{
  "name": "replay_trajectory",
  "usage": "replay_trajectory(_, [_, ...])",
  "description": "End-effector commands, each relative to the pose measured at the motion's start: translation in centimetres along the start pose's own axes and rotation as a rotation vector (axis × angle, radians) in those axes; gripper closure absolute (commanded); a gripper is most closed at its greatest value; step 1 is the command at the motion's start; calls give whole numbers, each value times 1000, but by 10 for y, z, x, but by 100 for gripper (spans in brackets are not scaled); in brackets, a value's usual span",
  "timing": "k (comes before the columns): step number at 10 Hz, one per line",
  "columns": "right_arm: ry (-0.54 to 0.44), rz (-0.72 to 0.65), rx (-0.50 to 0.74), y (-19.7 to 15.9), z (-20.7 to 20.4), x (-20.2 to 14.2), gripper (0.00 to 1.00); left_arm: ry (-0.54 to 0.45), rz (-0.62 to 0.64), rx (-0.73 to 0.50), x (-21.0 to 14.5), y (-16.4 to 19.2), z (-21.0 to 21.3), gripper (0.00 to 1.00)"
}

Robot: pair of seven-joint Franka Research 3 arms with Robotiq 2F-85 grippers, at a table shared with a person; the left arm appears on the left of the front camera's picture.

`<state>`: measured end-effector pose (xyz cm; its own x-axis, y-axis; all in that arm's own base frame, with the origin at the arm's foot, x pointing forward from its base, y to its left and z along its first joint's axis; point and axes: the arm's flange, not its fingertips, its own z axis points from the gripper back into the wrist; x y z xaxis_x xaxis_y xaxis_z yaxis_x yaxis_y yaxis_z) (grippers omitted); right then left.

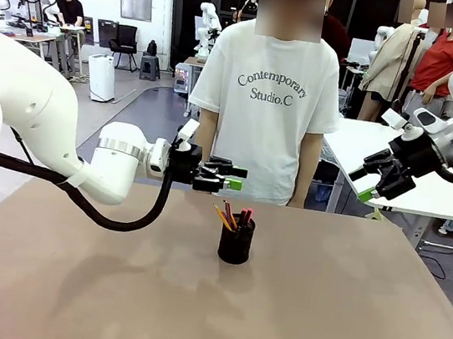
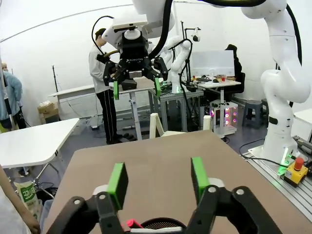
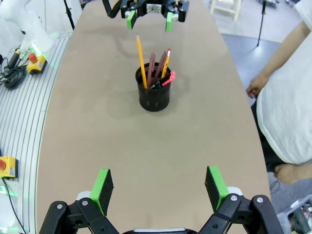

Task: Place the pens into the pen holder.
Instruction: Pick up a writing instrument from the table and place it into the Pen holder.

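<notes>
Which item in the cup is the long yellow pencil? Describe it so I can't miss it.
On the brown table stands a black mesh cup. The yellow pencil leans at its rim, tip up. It rises highest, above the dark red pens and a shorter orange pencil.

White tables [image 1: 446, 196], grey floor [image 1: 146, 108]

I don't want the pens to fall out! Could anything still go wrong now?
Maybe two things. The left gripper hangs open just above the pens, which lean out over the rim of the pen holder. If the arm moves away low, it could catch a tip. The cup also looks light and the yellow pencil stands tall, so a bump might tip it.
</notes>
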<state>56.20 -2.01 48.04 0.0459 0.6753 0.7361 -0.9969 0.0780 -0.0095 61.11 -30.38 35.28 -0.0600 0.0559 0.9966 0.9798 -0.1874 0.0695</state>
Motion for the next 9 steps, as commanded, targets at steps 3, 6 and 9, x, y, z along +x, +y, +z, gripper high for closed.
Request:
replay_trajectory(3, [-10, 5, -5, 0, 1, 2, 0, 31, 10, -28, 5, 2, 3, 0])
replay_trajectory(6, [-10, 5, -5, 0, 1, 2, 0, 78, 70, 59, 4, 2, 3, 5])
replay_trajectory(9, [-10, 5, -5, 0, 1, 2, 0, 21, 4, -8, 0, 0, 1, 5])
